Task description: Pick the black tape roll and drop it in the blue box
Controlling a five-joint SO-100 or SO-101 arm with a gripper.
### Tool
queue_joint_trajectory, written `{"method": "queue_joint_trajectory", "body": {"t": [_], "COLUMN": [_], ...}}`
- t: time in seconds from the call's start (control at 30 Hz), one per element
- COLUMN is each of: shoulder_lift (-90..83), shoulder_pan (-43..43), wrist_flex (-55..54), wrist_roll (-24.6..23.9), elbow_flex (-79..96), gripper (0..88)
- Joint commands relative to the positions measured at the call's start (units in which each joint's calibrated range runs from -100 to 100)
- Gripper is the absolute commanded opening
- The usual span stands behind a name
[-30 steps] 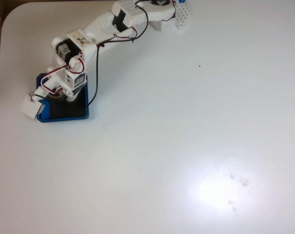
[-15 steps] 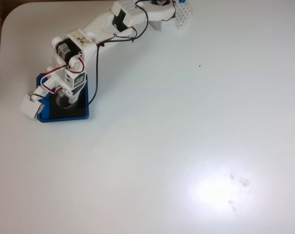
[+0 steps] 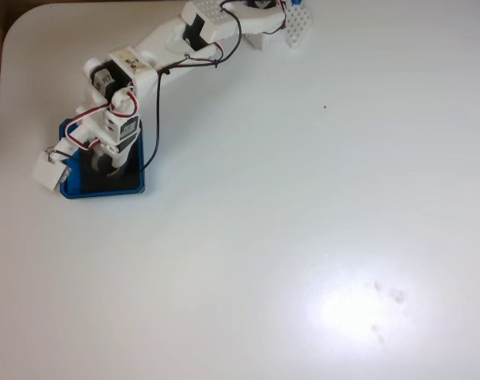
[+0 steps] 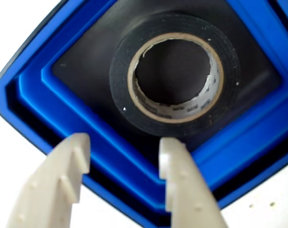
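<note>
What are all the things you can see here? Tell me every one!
black tape roll: one, black with a pale inner core, lying flat inside the blue box in the wrist view.
blue box: one, bright blue with a black floor, near the left edge of the table in the fixed view.
table: one, white, under everything, with a bright glare patch and a few small marks towards the lower right in the fixed view.
small perforated white and blue block: one, at the top edge of the fixed view beside the arm's base.
arm: one, white with black and red wires, reaching from the top edge down over the box.
gripper: one, pale cream fingers, open and empty, above the box's near rim.
</note>
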Motion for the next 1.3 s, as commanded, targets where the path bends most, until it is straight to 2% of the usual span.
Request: {"method": "queue_joint_trajectory", "body": {"t": [0.0,0.87,1.03,1.27], "shoulder_lift": [-13.0,-27.9,-37.4,-55.2], "shoulder_pan": [0.8,0.6,0.6,0.2], "wrist_flex": [7.1,5.2,-1.4,-18.4], "wrist_roll": [0.4,-0.5,-0.5,-0.5], "elbow_flex": [-4.1,-0.2,15.1,51.2], "gripper": [13.5,14.3,14.3,14.3]}}
